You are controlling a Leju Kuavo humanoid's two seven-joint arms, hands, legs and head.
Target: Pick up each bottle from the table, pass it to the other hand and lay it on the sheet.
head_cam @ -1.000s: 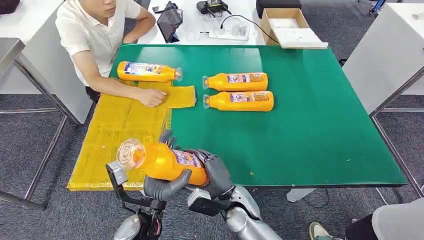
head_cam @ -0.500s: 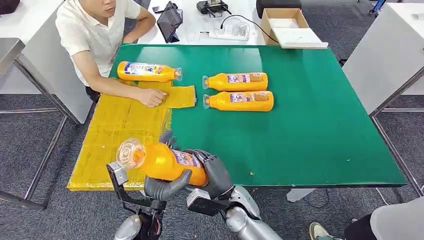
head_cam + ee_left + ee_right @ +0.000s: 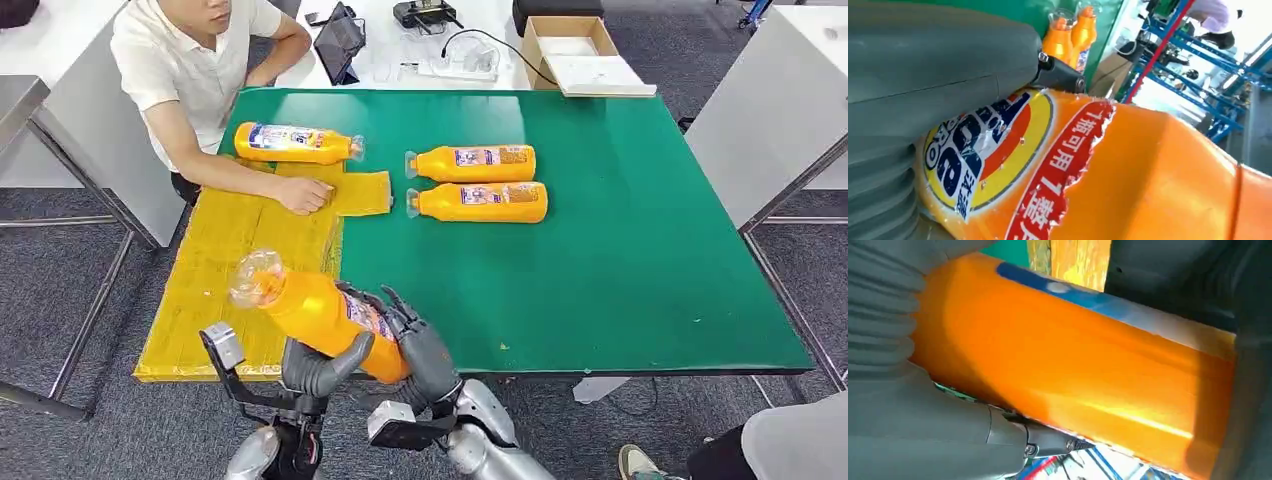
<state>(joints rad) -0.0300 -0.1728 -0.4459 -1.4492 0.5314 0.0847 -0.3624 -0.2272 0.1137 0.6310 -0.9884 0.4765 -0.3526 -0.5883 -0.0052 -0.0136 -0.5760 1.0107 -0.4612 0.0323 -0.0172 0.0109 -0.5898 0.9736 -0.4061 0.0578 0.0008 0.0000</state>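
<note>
Passing an orange plastic bottle with a clear cap and printed label (image 3: 320, 312) from one hand to the other, low in the frame just left of centre, at the near edge of the green-topped table (image 3: 620, 250). Handover step in hand, by the look of it, with the laying-down not yet begun. Left hand (image 3: 318, 367) cupped under the bottle's body, thick grey thumb curling up its near side; right hand (image 3: 420, 345) open at the base end, dark fingers (image 3: 395, 308) spread beside the label. Only the left hand grasping the bottle, the right released. Bottle tilted, cap end raised toward the left and hanging over the near right edge of the yellow flat sheet (image 3: 240, 260), base end lower and toward the right. Seen close from the left wrist, label pressed against the grey ribbed cover; from the right wrist, orange body (image 3: 1073, 370) lying across the palm with grey fingers on either side.

Next move, judging from the task: right-hand fingers drawing clear while the left keeps its hold, then carrying leftward and lowering flat on bare sheet. Risk of a slip if the left grip is not sure.

Upper left: a matching orange bottle (image 3: 295, 142) lying at the sheet's far end, near a seated person's hand (image 3: 303, 194) resting on the sheet. Upper centre: two more orange bottles (image 3: 478, 182) lying side by side on the green top, awaiting pickup.
</note>
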